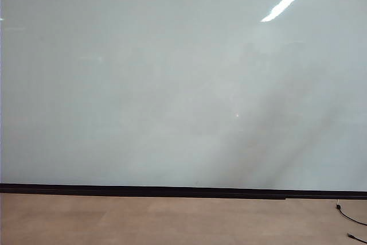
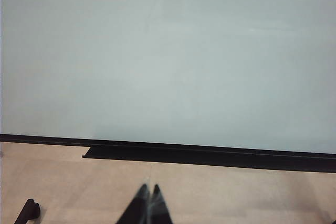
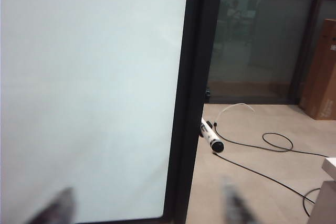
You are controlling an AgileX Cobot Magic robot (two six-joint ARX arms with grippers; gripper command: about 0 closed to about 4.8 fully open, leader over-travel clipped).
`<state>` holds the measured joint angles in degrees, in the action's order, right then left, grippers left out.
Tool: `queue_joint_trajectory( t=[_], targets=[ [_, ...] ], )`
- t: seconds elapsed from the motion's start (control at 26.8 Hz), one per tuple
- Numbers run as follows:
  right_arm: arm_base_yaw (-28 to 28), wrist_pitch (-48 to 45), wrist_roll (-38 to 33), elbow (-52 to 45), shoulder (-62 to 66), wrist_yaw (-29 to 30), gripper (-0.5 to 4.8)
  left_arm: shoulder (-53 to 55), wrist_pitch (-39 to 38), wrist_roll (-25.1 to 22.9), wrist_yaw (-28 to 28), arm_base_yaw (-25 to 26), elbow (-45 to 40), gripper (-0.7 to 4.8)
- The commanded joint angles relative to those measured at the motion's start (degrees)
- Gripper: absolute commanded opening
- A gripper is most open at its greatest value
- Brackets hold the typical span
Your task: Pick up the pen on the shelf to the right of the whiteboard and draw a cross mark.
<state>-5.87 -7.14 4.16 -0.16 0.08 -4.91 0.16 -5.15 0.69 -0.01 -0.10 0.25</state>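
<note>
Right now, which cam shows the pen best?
Right wrist view: the pen, white with a black end, sits just past the whiteboard edge, beyond the open right gripper fingers. Exterior and left wrist views show only whiteboard and floor, no pen.

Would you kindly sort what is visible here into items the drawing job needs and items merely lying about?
For the job: whiteboard; pen, beside the board's edge; right gripper, open; left gripper, shut.
Lying about: black cables on the floor; cardboard box.

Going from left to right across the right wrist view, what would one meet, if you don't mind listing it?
Whiteboard → its dark frame edge → pen → black cable → brown cardboard box.
</note>
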Motion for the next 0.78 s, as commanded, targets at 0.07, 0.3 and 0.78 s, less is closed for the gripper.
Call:
queue_joint_trajectory(
  t=[0.07, 0.3, 0.78],
  targets=[
    [0.0, 1.4, 0.1, 0.2, 0.0, -0.2, 3.51, 0.0, 0.5, -0.2, 0.2, 0.0, 0.1, -0.04],
    [0.0, 0.5, 1.1, 0.2, 0.0, -3.2, 3.51, 0.0, 0.5, -0.2, 0.2, 0.0, 0.1, -0.04],
    [0.0, 2.7, 0.7, 0.2, 0.0, -14.3, 4.12, 0.0, 0.5, -0.2, 0.2, 0.0, 0.1, -0.04]
  ],
)
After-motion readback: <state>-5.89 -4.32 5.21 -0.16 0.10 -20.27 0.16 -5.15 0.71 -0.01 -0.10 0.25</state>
